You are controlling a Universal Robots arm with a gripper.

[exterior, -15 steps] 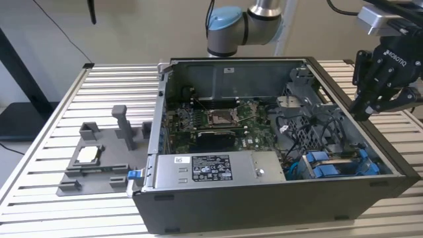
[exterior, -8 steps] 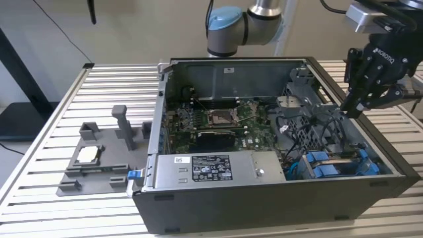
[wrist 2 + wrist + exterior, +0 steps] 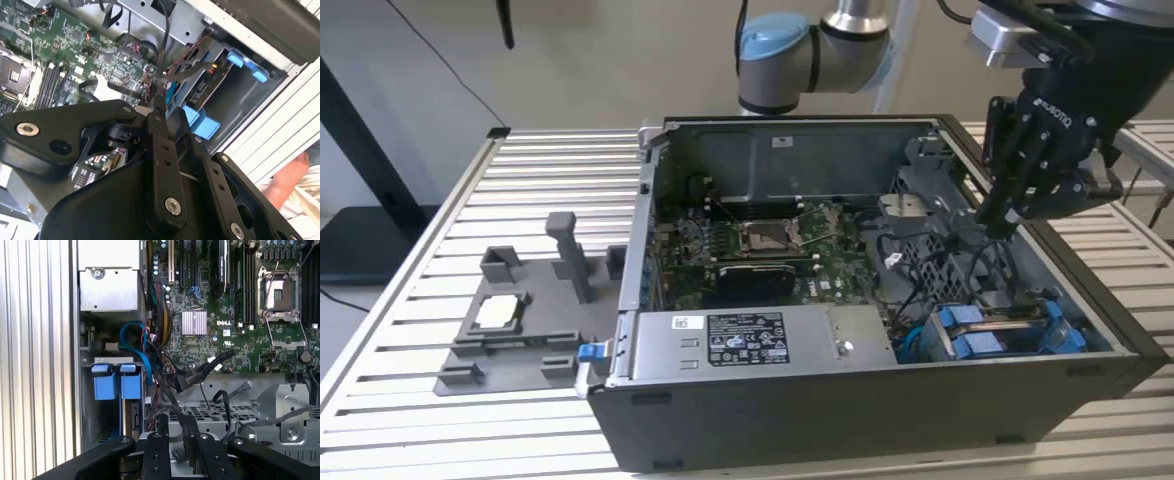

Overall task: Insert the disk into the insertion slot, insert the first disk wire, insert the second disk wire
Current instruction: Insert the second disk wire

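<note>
- The black robot gripper [image 3: 1001, 222] hangs above the dark open computer case [image 3: 854, 420]. Its jaws are narrow and look pinched on a thin black flat disk wire [image 3: 163, 55].
- The silver-grey disk in its bright blue carrier [image 3: 983, 338] already sits in the grey drive-bay insertion slot [image 3: 245, 97].
- Imo: keep the plug square to the disk's port, go slow, and steer clear of the loose black cable tangle [image 3: 200, 372].

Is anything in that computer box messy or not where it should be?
Yes. Loose wires sprawl across the metal cage beside the blue-tabbed slot, some ends plugged into nothing. The robot's hand pinches one black wire. The chip socket on the green board sits bare.
</note>
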